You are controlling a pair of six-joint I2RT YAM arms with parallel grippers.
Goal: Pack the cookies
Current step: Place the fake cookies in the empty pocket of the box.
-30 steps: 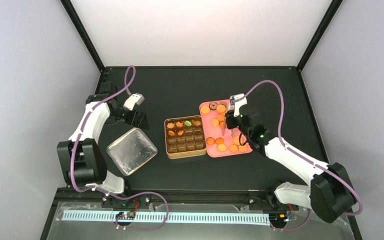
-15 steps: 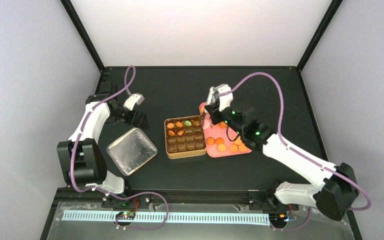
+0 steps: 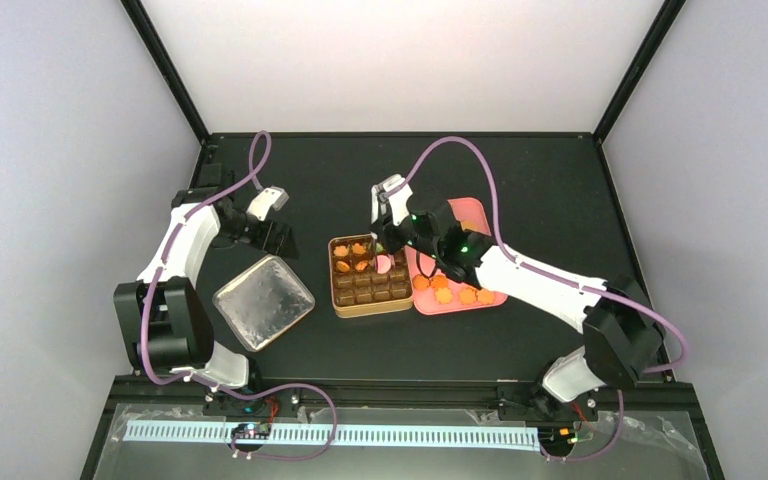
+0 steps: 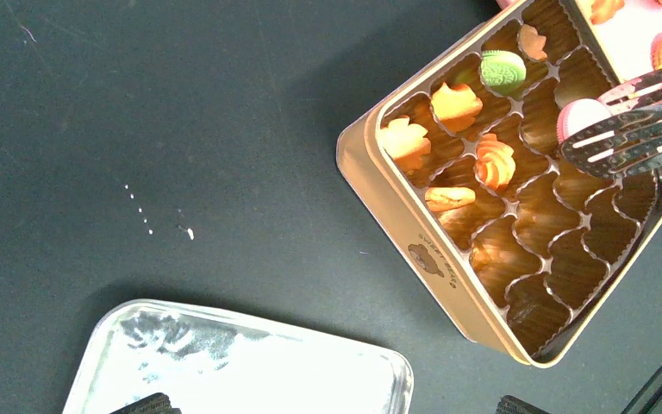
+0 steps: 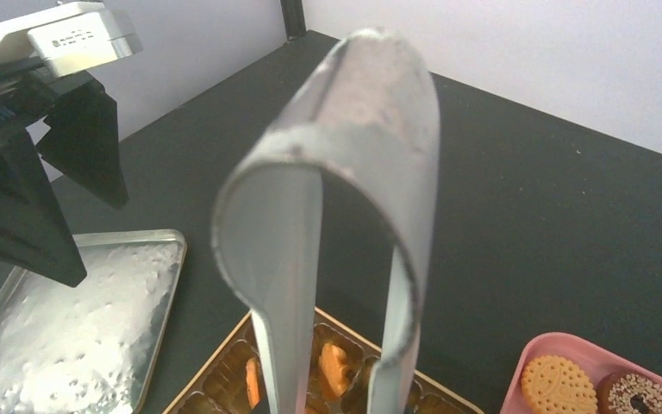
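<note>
the right hand (image 3: pixel 391 222) is clenched on the metal tongs (image 5: pixel 345 216), whose tips pinch a pink cookie (image 4: pixel 579 116) above a tray-side cell of the tin (image 4: pixel 414 237). other cookies (image 4: pixel 494 161) fill several cells; more lie on the pink tray (image 3: pixel 460 308). the left hand (image 3: pixel 280 238) hangs released beside the lid (image 3: pixel 263 300).

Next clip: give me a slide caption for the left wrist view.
Metal tongs hold a pink cookie over the compartmented tin, several cookies already seated; the silver lid lies nearby.

5 orange cookies (image 4: pixel 495 161) and 1 green one (image 4: pixel 502 71) sit in the tin's (image 4: pixel 414 235) cups. A pink one (image 4: pixel 579 116) is pinched in the tongs (image 4: pixel 642 129) above it. Other orange ones (image 3: pixel 445 295) lie flat on the pink tray (image 3: pixel 457 308).
</note>
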